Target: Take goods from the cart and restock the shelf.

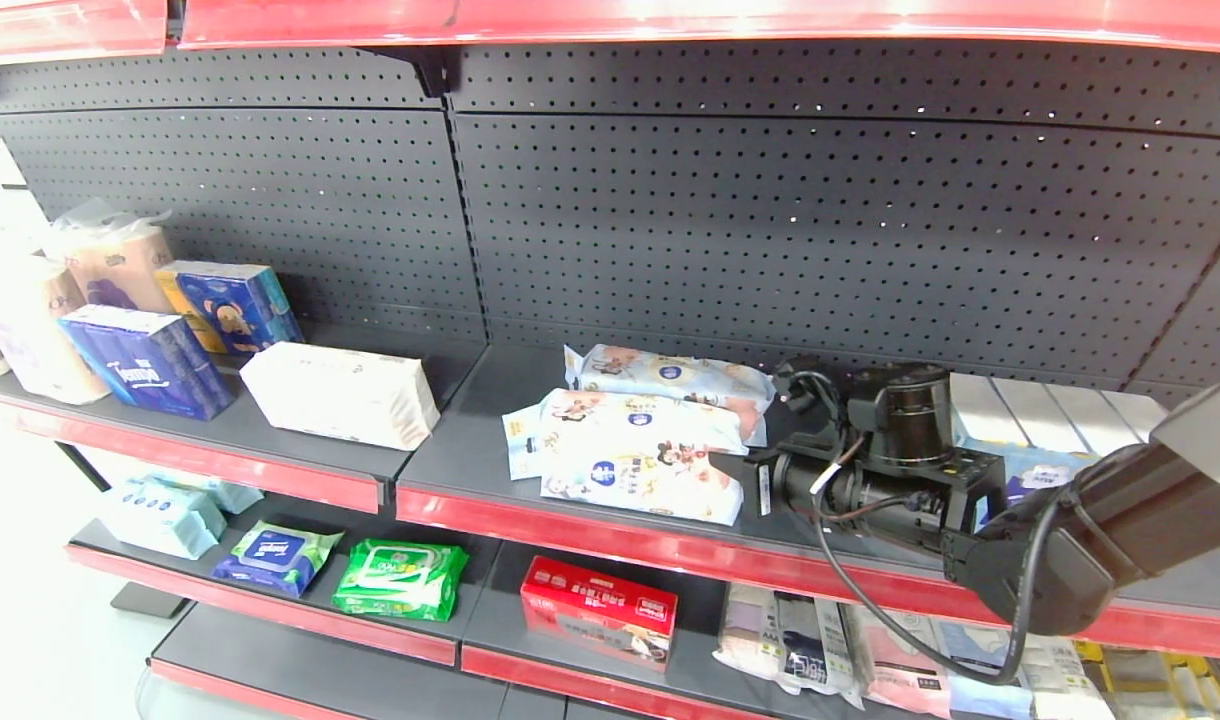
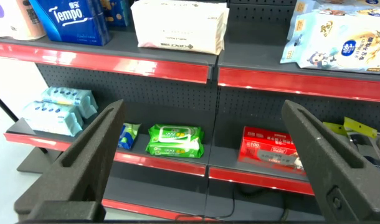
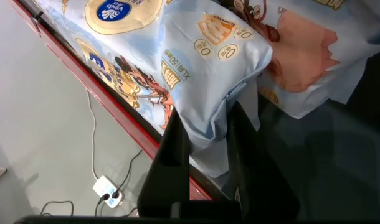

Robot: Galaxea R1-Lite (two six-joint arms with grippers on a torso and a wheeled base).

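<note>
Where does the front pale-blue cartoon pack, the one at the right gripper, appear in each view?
Head view: the front cartoon pack lies at the shelf's front edge, beside the right gripper.
Left wrist view: the pack lies on the shelf above the red box.
Right wrist view: the pack's corner is pinched between the shut jaws.
Shared landmark: the red shelf edge below the pack.

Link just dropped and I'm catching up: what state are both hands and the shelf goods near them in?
Left hand, open, empty.
Blue pack, lying on the stacked packs, one end pinched.
Right hand, shut on that end.
White tissue block, lying flat on the shelf, untouched.
</note>
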